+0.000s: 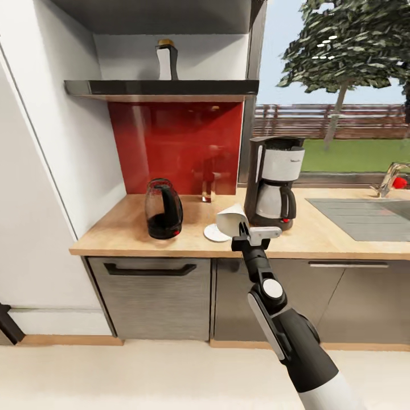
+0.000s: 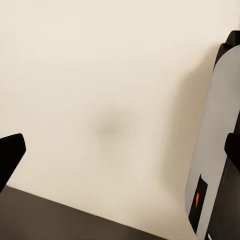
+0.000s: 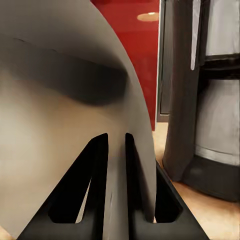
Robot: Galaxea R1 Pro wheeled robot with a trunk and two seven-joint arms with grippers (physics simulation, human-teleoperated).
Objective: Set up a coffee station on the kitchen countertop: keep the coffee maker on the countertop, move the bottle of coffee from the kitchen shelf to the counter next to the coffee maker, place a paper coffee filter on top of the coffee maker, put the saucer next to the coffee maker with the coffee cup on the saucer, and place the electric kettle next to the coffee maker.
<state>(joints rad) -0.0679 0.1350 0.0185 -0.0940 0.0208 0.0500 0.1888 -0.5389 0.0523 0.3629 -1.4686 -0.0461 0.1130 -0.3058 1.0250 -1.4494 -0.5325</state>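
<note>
The right gripper [image 1: 244, 229] pinches the filter [image 1: 231, 220] just before the coffee maker [image 1: 274, 181], not on top yet. Kettle [image 1: 163, 208] and saucer [image 1: 214, 233] stand beside; the bottle [image 1: 166, 58] waits on the shelf [image 1: 159, 88] above.

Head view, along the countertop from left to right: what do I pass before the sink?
electric kettle → saucer → paper coffee filter, pinched in the right gripper → coffee maker → sink. The bottle of coffee is up on the shelf, not on the countertop.
</note>
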